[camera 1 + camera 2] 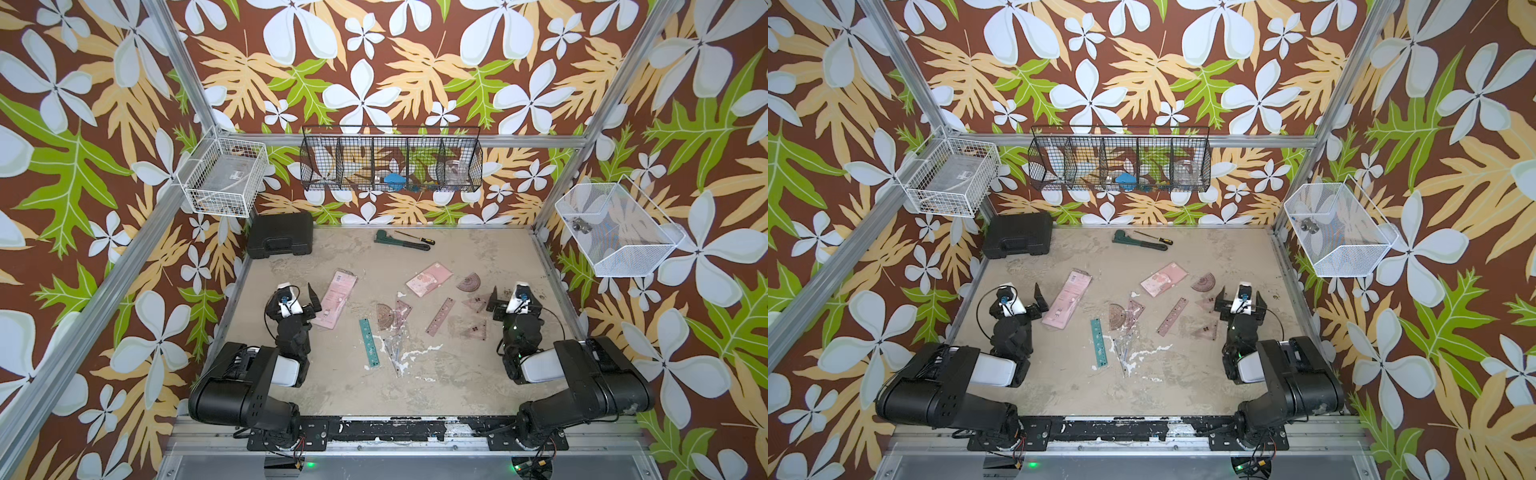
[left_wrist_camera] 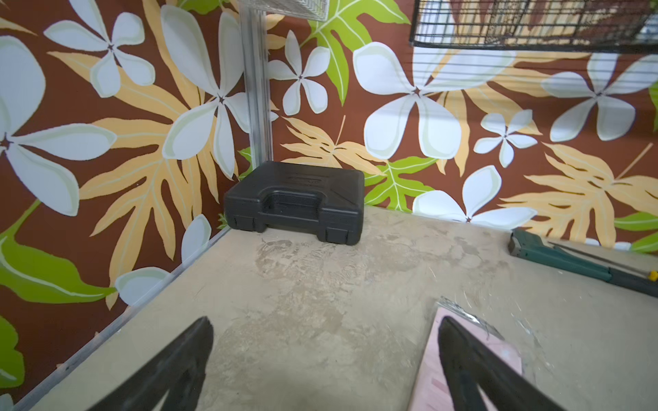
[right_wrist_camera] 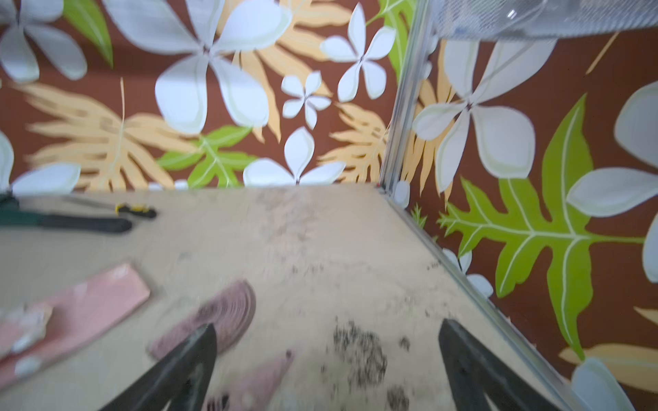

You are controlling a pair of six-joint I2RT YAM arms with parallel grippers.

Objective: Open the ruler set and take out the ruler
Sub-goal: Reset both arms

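Beside spread left tool (image 2: pixel 324 320): long pink ruler set (image 1: pixel 337 300), flat, clear-wrapped; right tool (image 3: pixel 327 324) spread too, empty.

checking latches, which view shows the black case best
Left wrist view: the black case is close and sharp, handle recess and latches facing the camera. Both top views show it small in a far corner; the right wrist view misses it.

A black case (image 2: pixel 295 201) sat shut on the table (image 2: pixel 320 277), well ahead of the left claw (image 2: pixel 324 322), in the far corner. A green pipe wrench (image 1: pixel 400 241) lay just beside a yellow-handled screwdriver (image 1: pixel 414 237), far beyond the right claw (image 3: pixel 328 325). A white wire basket (image 1: pixel 222 176) hung above and beyond the left claw. A white mesh bin (image 1: pixel 619 232) hung high beyond the right one.
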